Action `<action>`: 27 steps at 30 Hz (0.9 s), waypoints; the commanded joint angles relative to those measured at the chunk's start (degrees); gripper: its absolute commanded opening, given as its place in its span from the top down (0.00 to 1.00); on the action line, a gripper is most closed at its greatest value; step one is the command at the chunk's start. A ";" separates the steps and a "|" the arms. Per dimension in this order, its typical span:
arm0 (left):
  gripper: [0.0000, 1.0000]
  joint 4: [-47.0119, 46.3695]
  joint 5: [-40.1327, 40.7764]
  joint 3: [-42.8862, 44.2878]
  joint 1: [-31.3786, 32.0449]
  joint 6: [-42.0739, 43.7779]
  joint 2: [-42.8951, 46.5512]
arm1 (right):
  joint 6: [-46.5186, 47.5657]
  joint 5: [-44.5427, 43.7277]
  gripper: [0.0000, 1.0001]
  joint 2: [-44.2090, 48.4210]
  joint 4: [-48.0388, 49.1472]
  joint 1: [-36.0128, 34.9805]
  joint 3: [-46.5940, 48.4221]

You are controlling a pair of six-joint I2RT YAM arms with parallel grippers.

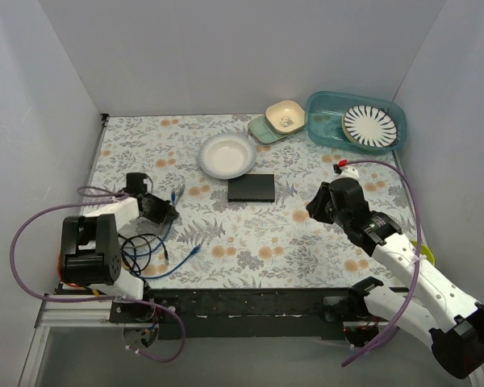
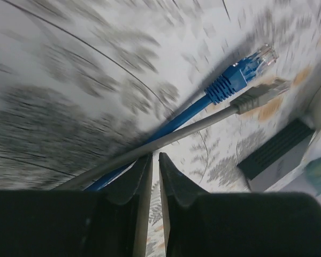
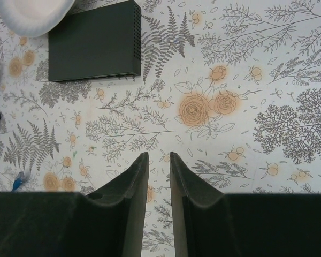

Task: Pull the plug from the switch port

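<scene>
Left wrist view: my left gripper [image 2: 155,155] has its two fingers almost touching, with only a thin slit between them and nothing in the slit. A blue cable [image 2: 174,124] and a grey cable [image 2: 166,138] run just past the fingertips; I cannot tell if they touch the fingers. Ahead and to the right of this hand both cables end in plugs. The blue plug [image 2: 251,64] and the grey plug [image 2: 265,92] lie side by side, free on the flowery table [image 2: 96,64]. The switch [image 2: 275,150] sits further right of the hand, apart from both plugs. This view is blurry.

In the right wrist view my right gripper [image 3: 158,155] has its fingers a little apart and holds nothing. The switch lies flat on the table, ahead and to the left of this hand, well away from the fingertips; its row of small sockets is on the edge nearest the hand. A white bowl [image 3: 32,13] sits just past the switch's far left corner.

From the top view the switch lies between my two hands. A teal tub [image 1: 327,133] with a striped plate [image 1: 369,125] in it sits far beyond the right hand.
</scene>
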State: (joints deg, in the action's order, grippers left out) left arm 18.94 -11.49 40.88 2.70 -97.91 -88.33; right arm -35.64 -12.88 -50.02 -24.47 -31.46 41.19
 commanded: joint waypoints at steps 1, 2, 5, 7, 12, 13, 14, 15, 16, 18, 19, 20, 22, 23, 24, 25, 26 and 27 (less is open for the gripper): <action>0.86 8.39 10.08 -4.85 -15.49 4.21 0.79 | 2.06 -2.32 0.70 -1.66 3.55 -0.35 2.58; 0.85 8.74 10.25 -4.33 -17.45 5.09 1.93 | 2.15 -2.58 0.70 -1.92 3.55 -0.35 2.58; 0.84 9.45 9.55 -1.43 -21.94 7.02 3.16 | 2.77 -2.93 0.70 -3.41 3.55 -0.35 3.02; 0.82 7.97 4.84 1.03 -22.04 7.90 4.48 | 2.77 -3.29 0.70 -4.64 3.90 -0.35 3.81; 0.67 -6.53 -5.74 -0.81 -11.63 3.44 17.82 | -1.36 3.90 0.66 -14.63 5.21 1.92 7.06; 0.66 -9.07 -6.44 -0.28 -9.31 2.99 17.85 | -3.54 7.23 0.66 -16.84 5.22 2.54 7.76; 0.65 -9.88 -6.88 0.68 -7.12 2.38 17.50 | -4.43 8.74 0.71 -19.04 5.31 3.33 9.07; 0.65 -10.32 -7.41 1.12 -4.05 1.76 16.71 | -5.14 10.32 0.75 -23.33 6.61 4.90 9.78; 0.66 -11.80 -8.28 0.95 -3.50 0.02 15.22 | -5.75 12.60 0.80 -25.20 7.32 5.79 10.22; 0.67 -14.09 -8.64 -1.05 -0.08 -1.66 13.72 | -7.25 15.51 0.94 -29.67 9.60 7.63 11.54; 0.70 -16.37 -8.73 -1.85 0.37 -3.50 11.80 | -7.43 15.96 0.97 -30.92 11.36 8.17 12.07; 0.73 -17.43 -8.90 -2.64 0.55 -4.30 10.65 | -7.78 15.96 0.99 -32.32 11.90 8.61 13.46; 0.76 -21.37 -9.52 -4.58 0.90 -5.71 8.02 | -8.04 17.53 0.99 -36.71 13.56 10.45 14.88; 0.77 -22.18 -10.04 -4.85 0.90 -7.11 5.04 | -8.74 18.15 0.99 -39.34 14.18 11.07 15.58; 0.78 -24.02 -10.13 -5.11 1.17 -7.64 3.27 | -9.27 19.12 0.99 -40.41 15.23 12.38 15.94; 0.80 -24.91 -9.96 -5.11 1.34 -8.00 1.69 | -9.80 19.65 0.99 -41.38 17.42 12.91 15.94; 0.81 -25.87 -9.52 -5.11 1.60 -9.13 -1.28 | -10.41 20.44 0.99 -42.95 19.26 13.35 15.68; 0.82 -29.28 -9.69 -5.37 1.96 -9.84 -2.62 | -11.46 22.10 0.99 -43.66 20.94 14.14 14.98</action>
State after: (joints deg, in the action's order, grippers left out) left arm -1.74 -20.43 36.21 3.73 -103.50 -86.28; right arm -43.57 3.66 -91.11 -12.16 -19.68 54.54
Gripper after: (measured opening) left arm 0.197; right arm 0.023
